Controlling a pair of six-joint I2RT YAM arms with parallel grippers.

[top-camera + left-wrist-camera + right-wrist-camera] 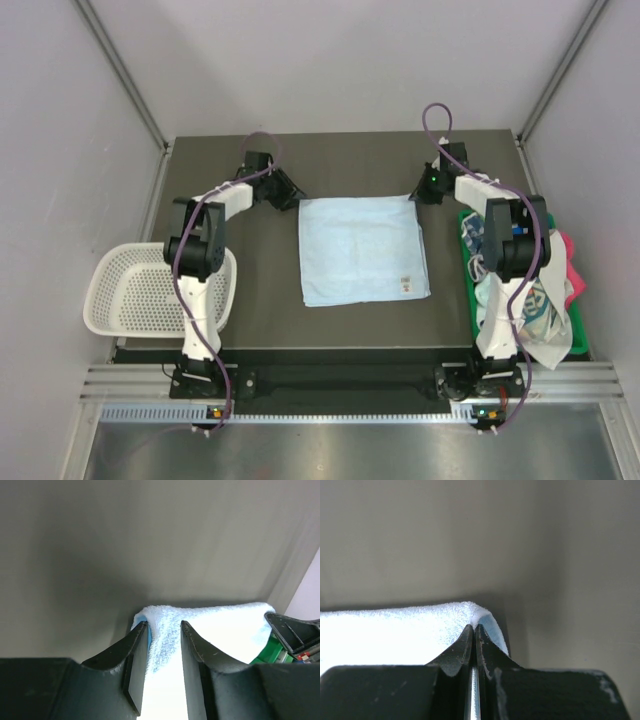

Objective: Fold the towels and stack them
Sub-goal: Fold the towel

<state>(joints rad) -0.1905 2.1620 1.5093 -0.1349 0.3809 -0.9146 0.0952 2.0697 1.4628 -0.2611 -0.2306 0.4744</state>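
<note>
A pale blue towel (362,250) lies flat and square in the middle of the dark table. My left gripper (290,197) is at its far left corner. In the left wrist view the jaws of the left gripper (164,625) stand apart, with a raised ridge of the towel (220,625) between them, loose and not pinched. My right gripper (418,195) is at the far right corner. In the right wrist view the right gripper (474,626) is shut on a small peak of the towel (395,630). More towels (535,300), printed, pink and blue, are heaped at the right.
A white mesh basket (150,290) hangs over the table's left edge beside the left arm. A green tray (468,270) under the towel heap sits along the right edge by the right arm. Grey walls close in the back and both sides.
</note>
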